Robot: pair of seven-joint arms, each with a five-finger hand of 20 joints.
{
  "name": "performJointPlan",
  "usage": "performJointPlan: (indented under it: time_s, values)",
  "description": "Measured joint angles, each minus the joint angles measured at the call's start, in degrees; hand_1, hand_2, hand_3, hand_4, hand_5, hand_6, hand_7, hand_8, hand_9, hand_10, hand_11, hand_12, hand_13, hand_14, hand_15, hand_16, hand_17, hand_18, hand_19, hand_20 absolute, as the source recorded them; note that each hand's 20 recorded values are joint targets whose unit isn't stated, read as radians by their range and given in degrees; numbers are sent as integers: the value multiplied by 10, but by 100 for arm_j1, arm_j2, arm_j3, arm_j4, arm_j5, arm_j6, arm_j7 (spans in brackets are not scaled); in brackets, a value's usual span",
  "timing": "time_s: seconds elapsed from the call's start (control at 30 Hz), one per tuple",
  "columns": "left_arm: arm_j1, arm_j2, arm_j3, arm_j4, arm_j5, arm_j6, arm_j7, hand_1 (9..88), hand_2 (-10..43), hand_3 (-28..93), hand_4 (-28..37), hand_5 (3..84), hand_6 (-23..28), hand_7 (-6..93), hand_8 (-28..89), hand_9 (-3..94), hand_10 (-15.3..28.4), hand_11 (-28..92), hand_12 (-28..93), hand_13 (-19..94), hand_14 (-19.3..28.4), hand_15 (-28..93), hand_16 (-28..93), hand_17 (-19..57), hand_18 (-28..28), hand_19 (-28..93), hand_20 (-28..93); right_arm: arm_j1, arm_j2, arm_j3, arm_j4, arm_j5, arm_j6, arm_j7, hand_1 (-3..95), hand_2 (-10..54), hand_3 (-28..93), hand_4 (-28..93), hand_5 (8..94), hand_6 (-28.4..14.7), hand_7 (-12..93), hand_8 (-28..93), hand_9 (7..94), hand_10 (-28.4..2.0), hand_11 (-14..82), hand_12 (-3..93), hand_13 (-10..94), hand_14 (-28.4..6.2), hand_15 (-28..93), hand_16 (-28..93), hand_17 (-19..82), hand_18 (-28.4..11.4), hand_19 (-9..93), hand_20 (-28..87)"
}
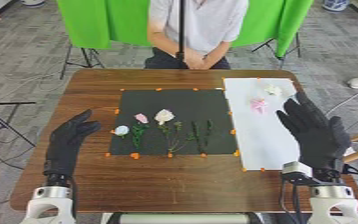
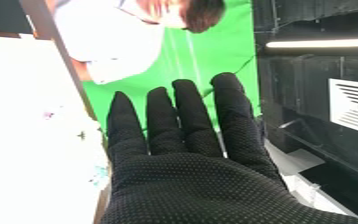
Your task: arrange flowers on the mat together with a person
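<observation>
Held right hand [image 1: 316,132] open and empty

Held left hand [image 1: 62,145] likewise, over bench [image 1: 158,190]. Had blooms [image 1: 165,116] and sprigs [image 1: 208,131] on black mat [image 1: 193,100], pink flower [image 1: 259,105] and white flower [image 1: 272,90] on sheet [image 1: 264,137]. Seemed between placements; probably needed a gentle pinch next.

So the black mat [image 1: 153,98] lay flat on the worktop, orange bits round its edges. On it were a small whitish bloom [image 1: 121,130], a pink bud [image 1: 141,118], a bigger cream flower [image 1: 164,116] and two green stems [image 1: 194,136]. A pink flower [image 1: 259,105] and a pale one [image 1: 272,90] sat near each other on the white sheet [image 1: 269,140] just beside it.
</observation>
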State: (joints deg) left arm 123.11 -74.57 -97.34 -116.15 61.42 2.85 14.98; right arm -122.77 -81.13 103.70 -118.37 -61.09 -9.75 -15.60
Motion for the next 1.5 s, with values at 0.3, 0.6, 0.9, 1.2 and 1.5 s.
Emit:
performJointPlan:
  time_s: [0.3, 0.6, 0.9, 1.2, 1.5]
  values:
    - [1, -13, -7, -5, -10, 1, -4, 214, -17, 682, -225, 492, 32, 131, -50, 513, 153, 217, 164, 412, 185, 233, 24, 88, 126, 83, 194, -28, -63, 50, -26, -24, 18, 15, 26, -11, 757, -204, 440, -26, 83, -81, 392, -143, 40, 71, 289, -114, 121, -13, 171, -124, 12, 190]
    - [-2, -29, -8, -6, -10, 1, -7, 213, -18, 683, -226, 491, 31, 134, -50, 511, 152, 216, 165, 407, 185, 237, 28, 86, 127, 86, 195, -48, -130, 35, -61, -137, -58, 111, 38, -13, 758, -197, 463, -25, 93, -84, 428, -147, 46, 80, 321, -115, 127, 7, 180, -125, 12, 196]
    - [0, -41, -21, -8, -10, 2, -10, 213, -17, 682, -226, 492, 31, 132, -51, 511, 152, 216, 166, 405, 186, 238, 28, 85, 128, 87, 194, -37, -134, -17, -60, -185, -83, 149, 48, -20, 760, -195, 472, -24, 98, -85, 436, -147, 47, 83, 329, -111, 127, 12, 183, -121, 11, 199]
    - [-5, -42, -28, -10, -13, 1, -6, 211, -20, 685, -225, 492, 31, 132, -50, 511, 152, 216, 166, 403, 186, 239, 29, 85, 128, 84, 193, -17, -137, 3, -60, -185, -67, 138, 51, -19, 759, -195, 475, -25, 97, -86, 440, -147, 48, 85, 335, -109, 128, 14, 186, -120, 11, 201]
    - [-10, -42, -35, -9, -33, -1, -16, 211, -20, 685, -226, 491, 31, 132, -50, 509, 151, 215, 166, 402, 187, 240, 30, 85, 128, 83, 194, -21, -140, 19, -64, -183, -67, 138, 53, -22, 760, -196, 478, -25, 97, -86, 443, -147, 48, 85, 337, -109, 129, 15, 187, -119, 11, 203]
